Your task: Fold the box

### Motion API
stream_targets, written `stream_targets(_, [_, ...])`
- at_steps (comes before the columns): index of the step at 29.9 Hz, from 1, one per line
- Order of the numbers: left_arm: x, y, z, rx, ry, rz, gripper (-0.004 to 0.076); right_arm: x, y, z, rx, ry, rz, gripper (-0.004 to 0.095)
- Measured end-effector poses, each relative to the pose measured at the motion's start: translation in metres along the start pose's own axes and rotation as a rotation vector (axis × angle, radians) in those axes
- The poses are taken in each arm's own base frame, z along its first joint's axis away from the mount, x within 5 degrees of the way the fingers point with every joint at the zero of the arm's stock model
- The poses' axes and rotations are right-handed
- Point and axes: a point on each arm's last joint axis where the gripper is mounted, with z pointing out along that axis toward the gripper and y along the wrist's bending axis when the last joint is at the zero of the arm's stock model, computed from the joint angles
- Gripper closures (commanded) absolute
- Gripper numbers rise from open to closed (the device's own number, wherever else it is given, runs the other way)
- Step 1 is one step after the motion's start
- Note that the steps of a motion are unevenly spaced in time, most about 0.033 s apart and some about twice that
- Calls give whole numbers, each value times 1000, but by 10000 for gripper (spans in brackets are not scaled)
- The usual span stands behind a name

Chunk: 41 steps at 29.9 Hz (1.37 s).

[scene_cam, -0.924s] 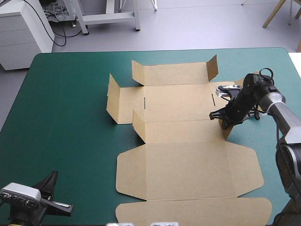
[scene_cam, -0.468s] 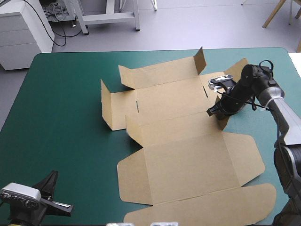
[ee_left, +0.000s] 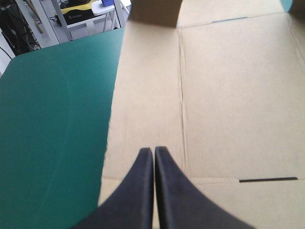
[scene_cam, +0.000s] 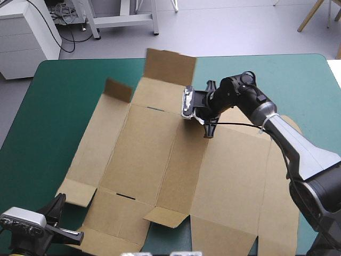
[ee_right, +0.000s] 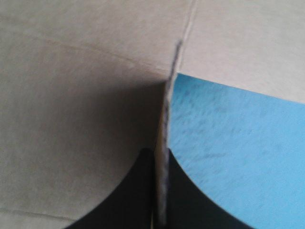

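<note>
My right fingers point(ee_right: 143, 183) are all but pressed together, pinching a thin edge of the box point(scene_cam: 138, 154). The board stands upright between them, with brown panel on one side and teal-green cover on the other. This grip sits over the middle of the sheet, toward the tabletop's far edge. My left fingers point(ee_left: 145, 179) are closed into one point and hold nothing. They hang at the near left corner, well above the sheet's nearest panels.

I judge the task barely begun. The box is one wide cut sheet, lying mostly flat across the middle of the tabletop point(scene_cam: 64, 90) and down to its near edge. Only bits are up: a far flap point(scene_cam: 170, 66) standing near the far edge, a small flap point(scene_cam: 118, 89) tilted up beside it, and two short tabs lifting by the near edge. No wall is raised and tucked yet, so the walls, the corners and the tray shape are all left to do.

The teal-green cover shows bare along the left side and the far right corner. Beyond the far edge there is grey floor point(scene_cam: 224, 26), a white cabinet point(scene_cam: 26, 37) off the far left corner and a metal frame point(scene_cam: 125, 18).
</note>
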Motion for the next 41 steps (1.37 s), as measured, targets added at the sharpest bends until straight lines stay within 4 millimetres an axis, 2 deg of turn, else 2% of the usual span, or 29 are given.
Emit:
stream_targets(4, [0,0,0,0,0,0,734,-16,-1,11,59,-41,-107,928])
stream_targets(10, [0,0,0,0,0,0,734,-9,1,54,-11,6,-120,928])
stream_targets(15, [0,0,0,0,0,0,734,-4,3,78,-37,21,-155,928])
stream_targets(27, [0,0,0,-1,0,1,734,-11,3,81,-4,-31,-293,928])
stream_targets(36, [0,0,0,-1,0,1,734,-15,4,81,-6,-65,-295,920])
stream_targets(38, [0,0,0,-1,0,1,734,-16,4,81,-6,-74,-286,881])
stream_targets(41, [0,0,0,-1,0,1,734,-18,4,80,-10,-99,-263,748])
